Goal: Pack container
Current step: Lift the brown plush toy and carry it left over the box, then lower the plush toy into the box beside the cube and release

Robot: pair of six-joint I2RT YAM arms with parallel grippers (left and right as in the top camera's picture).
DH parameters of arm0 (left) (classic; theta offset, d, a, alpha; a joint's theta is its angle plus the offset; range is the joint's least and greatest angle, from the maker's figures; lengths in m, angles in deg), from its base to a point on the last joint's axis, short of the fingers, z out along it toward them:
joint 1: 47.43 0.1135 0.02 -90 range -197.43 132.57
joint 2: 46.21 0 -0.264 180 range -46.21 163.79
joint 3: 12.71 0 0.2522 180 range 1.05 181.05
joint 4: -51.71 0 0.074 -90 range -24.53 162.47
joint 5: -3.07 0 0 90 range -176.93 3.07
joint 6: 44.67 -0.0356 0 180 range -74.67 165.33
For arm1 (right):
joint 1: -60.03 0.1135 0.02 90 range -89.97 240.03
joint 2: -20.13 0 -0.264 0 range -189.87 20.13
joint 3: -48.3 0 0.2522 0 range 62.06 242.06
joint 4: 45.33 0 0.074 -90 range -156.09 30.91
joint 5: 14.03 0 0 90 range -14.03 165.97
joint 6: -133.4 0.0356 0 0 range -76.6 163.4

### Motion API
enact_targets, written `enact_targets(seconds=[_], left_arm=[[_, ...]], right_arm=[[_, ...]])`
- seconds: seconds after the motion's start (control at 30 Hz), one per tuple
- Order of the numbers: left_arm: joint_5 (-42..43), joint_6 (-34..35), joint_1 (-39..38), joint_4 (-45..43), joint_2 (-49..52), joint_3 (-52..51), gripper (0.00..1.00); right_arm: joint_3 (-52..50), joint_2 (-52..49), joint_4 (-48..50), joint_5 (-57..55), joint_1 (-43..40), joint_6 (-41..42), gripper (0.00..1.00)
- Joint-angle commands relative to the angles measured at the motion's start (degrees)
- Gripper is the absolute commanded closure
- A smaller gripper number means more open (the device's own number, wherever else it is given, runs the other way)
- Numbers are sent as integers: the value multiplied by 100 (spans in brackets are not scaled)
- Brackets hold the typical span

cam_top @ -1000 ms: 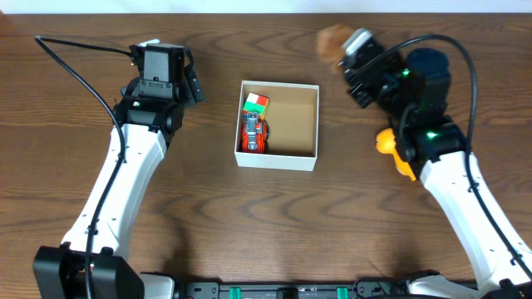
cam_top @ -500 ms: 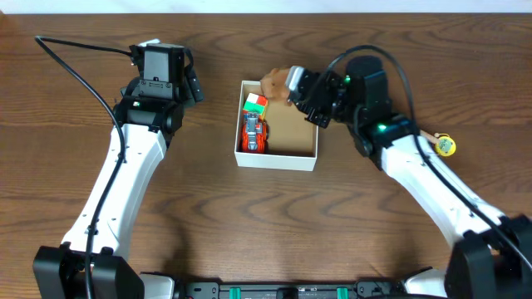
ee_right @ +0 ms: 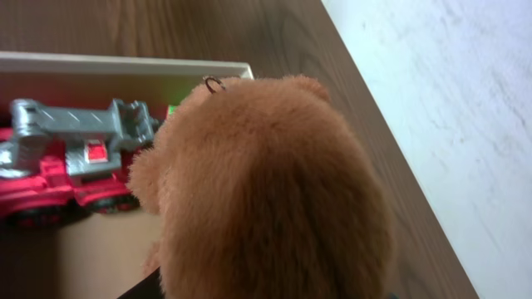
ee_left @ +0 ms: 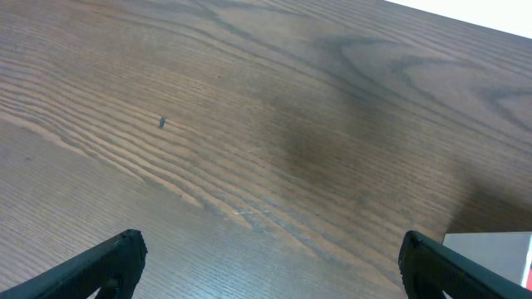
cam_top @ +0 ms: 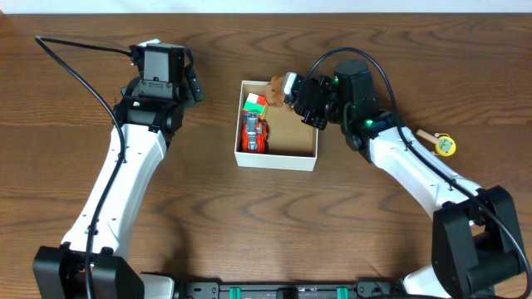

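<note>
a: what moved in the last second?

b: my right arm swung in from the far right corner of the table (cam_top: 249, 232), carrying the brown plush toy (cam_top: 275, 85). in the last half second it moved a little further.

a: and your right gripper (cam_top: 291, 89)?

b: clamped on the plush. brown fur fills the middle of the wrist view, so my fingers are hidden there.

a: where is the container (cam_top: 277, 161)?

b: around the middle of the table, a little nearer the far edge. the plush hangs over its far wall. i cannot tell whether it touches the rim.

a: what's in it?

b: a red toy truck (cam_top: 253, 133) along the left wall, and a colored cube (cam_top: 255, 103) in the far left corner, just beside the plush. the right half is bare tan cardboard.

a: your left gripper (ee_left: 266, 262)?

b: spread wide over bare wood, holding nothing, to the left of the container toward the far edge. a white corner of the box (ee_left: 490, 257) just shows in that wrist view.

a: anything else?

b: a small yellow toy (cam_top: 445, 146) lying toward the right edge, well apart from the box.
</note>
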Motion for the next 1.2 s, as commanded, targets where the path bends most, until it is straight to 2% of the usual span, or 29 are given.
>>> enact_targets(seconds=[0.0,0.43,0.47,0.5,0.53,0.6,0.7,0.83,0.97,1.17], left_arm=[[-11,31,35,15,-22,90,2],[-11,31,35,15,-22,90,2],[-11,31,35,15,-22,90,2],[-11,31,35,15,-22,90,2],[-11,31,35,15,-22,90,2],[-11,31,35,15,-22,90,2],[-11,31,35,15,-22,90,2],[-11,31,35,15,-22,90,2],[-11,31,35,15,-22,90,2],[-11,31,35,15,-22,85,2]], right_arm=[[79,-162,28,-153,46,-170,99],[79,-560,33,-157,46,-186,99],[79,-601,44,-160,46,-184,94],[79,-621,57,-177,46,-184,75],[79,-649,70,-177,46,-184,62],[79,-688,105,-177,46,-181,53],[79,-704,138,-181,46,-181,52],[79,-704,249,-337,46,-179,45],[79,-704,319,-426,46,-155,28],[79,-704,330,-435,46,-155,17]])
